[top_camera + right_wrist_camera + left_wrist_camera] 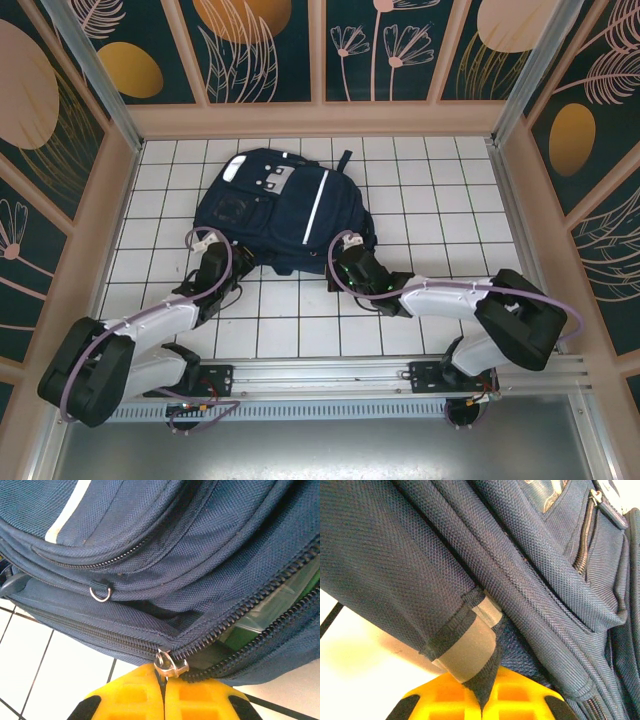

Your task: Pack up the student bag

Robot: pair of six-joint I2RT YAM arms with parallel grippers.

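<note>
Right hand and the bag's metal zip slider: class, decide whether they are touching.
Touching. The right wrist view shows the right hand shut on the zip slider of the student bag, with no gap.

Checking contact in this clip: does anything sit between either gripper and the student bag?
Nothing visible does. The left gripper has its jaws shut on a navy fabric fold of the student bag; the right gripper pinches its zipper pull.
</note>
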